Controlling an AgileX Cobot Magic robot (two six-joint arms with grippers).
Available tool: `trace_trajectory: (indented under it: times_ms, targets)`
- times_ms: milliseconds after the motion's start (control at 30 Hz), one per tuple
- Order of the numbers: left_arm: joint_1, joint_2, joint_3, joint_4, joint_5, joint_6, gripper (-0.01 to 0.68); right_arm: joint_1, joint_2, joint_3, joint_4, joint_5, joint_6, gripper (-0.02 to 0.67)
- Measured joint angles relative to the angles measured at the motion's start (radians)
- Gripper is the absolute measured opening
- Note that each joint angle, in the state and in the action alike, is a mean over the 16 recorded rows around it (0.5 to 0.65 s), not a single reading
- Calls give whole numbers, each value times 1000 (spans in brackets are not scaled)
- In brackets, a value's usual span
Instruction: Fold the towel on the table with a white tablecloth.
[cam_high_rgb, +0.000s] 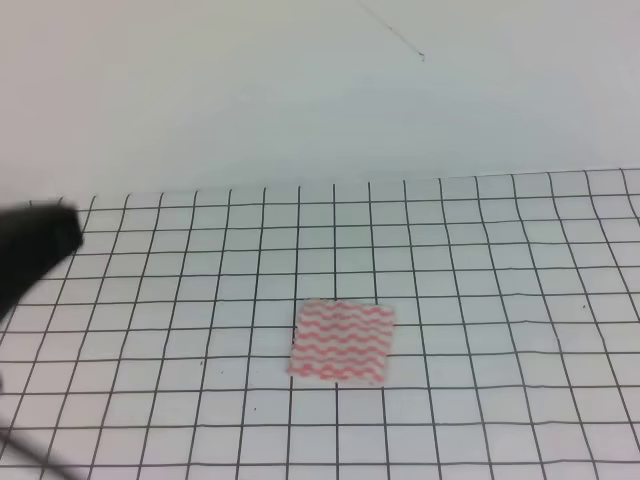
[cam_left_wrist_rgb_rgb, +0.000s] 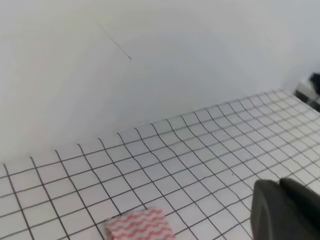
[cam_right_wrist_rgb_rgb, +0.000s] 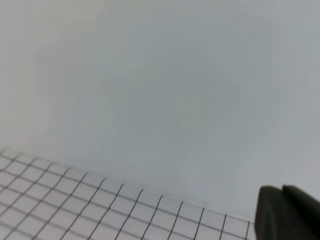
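Exterior high view: the towel (cam_high_rgb: 342, 341), thin cloth with red-pink and white wavy stripes, lies flat on the bench (cam_high_rgb: 500, 420) with its gridded tablecloth (cam_high_rgb: 480, 250), well right of the dark left arm (cam_high_rgb: 35, 245). It looks light and limp; a corner or edge seems the best hold

Left wrist view: the towel (cam_left_wrist_rgb_rgb: 141, 224) lies left of the left fingers (cam_left_wrist_rgb_rgb: 285, 210), apart from them; whether they are clenched cannot be told

Right wrist view: no towel shows; the right fingers (cam_right_wrist_rgb_rgb: 287, 212) are a dark corner, state unclear
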Motion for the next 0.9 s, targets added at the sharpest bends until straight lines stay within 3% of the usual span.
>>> trace_trajectory:
  times_ms: [167, 333, 900]
  targets:
    - [-17, -181, 160, -13, -83, -36, -1, 0, -258, 284, -130, -72, 165, 0]
    - [-39, -259, 252, -27, -135, -55, -1, 0, -413, 452, -203, -73, 243, 0]
    - [-68, -246, 280, -51, -151, -56, -1, 0, -476, 515, -219, 185, 247, 0]
